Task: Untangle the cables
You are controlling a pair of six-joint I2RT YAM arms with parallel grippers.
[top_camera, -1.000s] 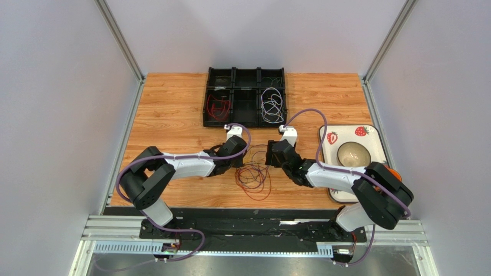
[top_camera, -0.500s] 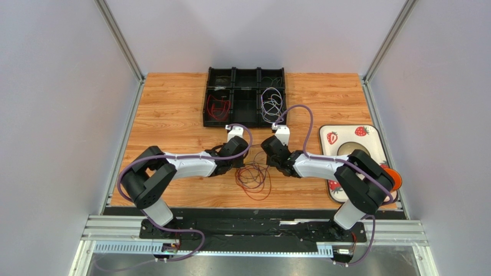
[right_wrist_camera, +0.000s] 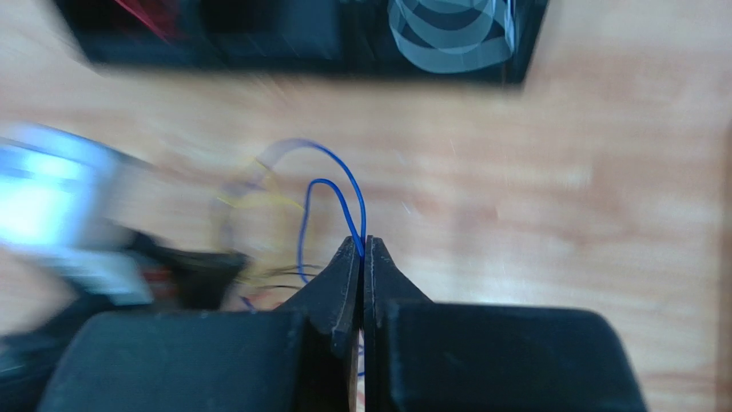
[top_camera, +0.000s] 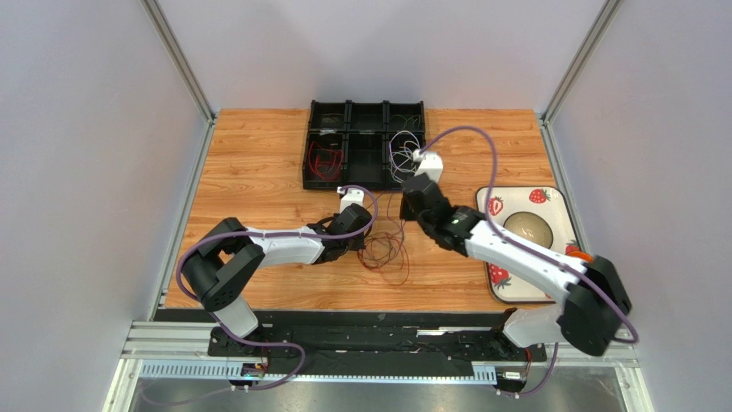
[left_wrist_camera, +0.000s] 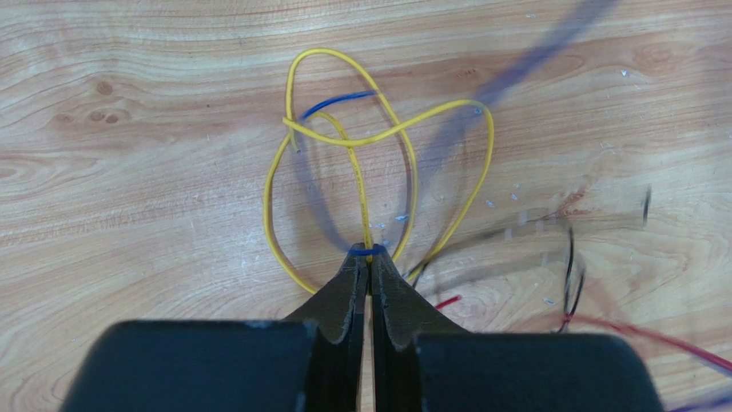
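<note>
A: L jaws?
B: Pressed together, no gap seen. The left gripper point(left_wrist_camera: 369, 257) is closed on the yellow cable point(left_wrist_camera: 289, 86) right at the tips. A bit of the blue cable point(left_wrist_camera: 339, 100) is pinched there too.
A: R jaws?
B: Also fully closed. The right gripper point(right_wrist_camera: 362, 247) is clamped on the blue cable at the very tips. That wrist pic is blurred, but the grip is plainly seen.
A: Past the tips?
B: From the L tips, yellow loops are spread flat on the wooden table point(left_wrist_camera: 129, 172), w/ the blue strand crossed through the top loop. Off to the right a red cable point(left_wrist_camera: 636, 330) and a dark cable point(left_wrist_camera: 569, 257) are seen, blurred.
A: Overhead?
B: The tangle point(top_camera: 384, 251) is laid on the table near front-centre. The L gripper is set just beside it. The R gripper is placed farther back, toward the black tray point(top_camera: 365, 105), and a thin strand is seen running from it to the tangle. In the tray, red cables point(top_camera: 324, 159) are kept in a left compartment and white cables point(top_camera: 399, 153) in a right one. A strawberry plate point(top_camera: 550, 202) w/ a bowl point(top_camera: 526, 229) is set well apart, at the right.
</note>
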